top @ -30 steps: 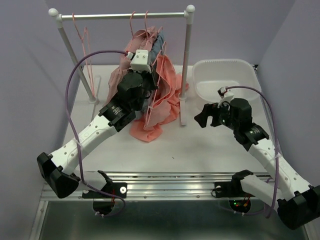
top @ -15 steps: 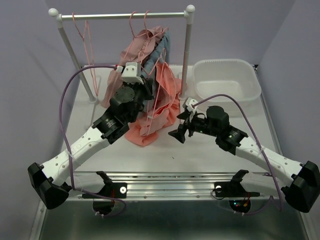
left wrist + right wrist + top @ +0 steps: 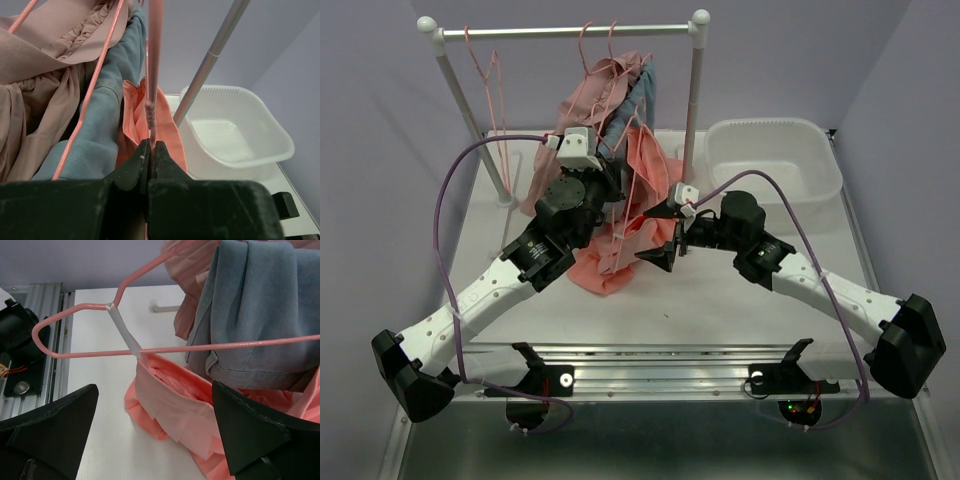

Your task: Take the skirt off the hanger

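Skirt [image 3: 170, 405]: the salmon skirt is hanging from a pink hanger under the rail, with its hem pooling on the counter.
Hanger [image 3: 155, 50]: the left tool [image 3: 151, 150] is pinching its wire, jaws pressed together. It is probably acting as the anchor, so it should be holding firm without twisting.
Right tool [image 3: 658, 256]: its fingers are standing spread wide, just short of the waistband, apparently lining up a bite. It should be taking the waistband alone, clear of the blue garment [image 3: 260, 315] beside it, then drawing it down off the wire.
Walls [image 3: 380, 150]: lilac panels are closing in around the workspace, limiting swing room.
Counter [image 3: 720, 300]: the white top is lying beneath the pull.
Rail [image 3: 565, 30]: it is carrying other hangers nearby.
Basin [image 3: 820, 190]: it is sitting to the right of the rail's post.
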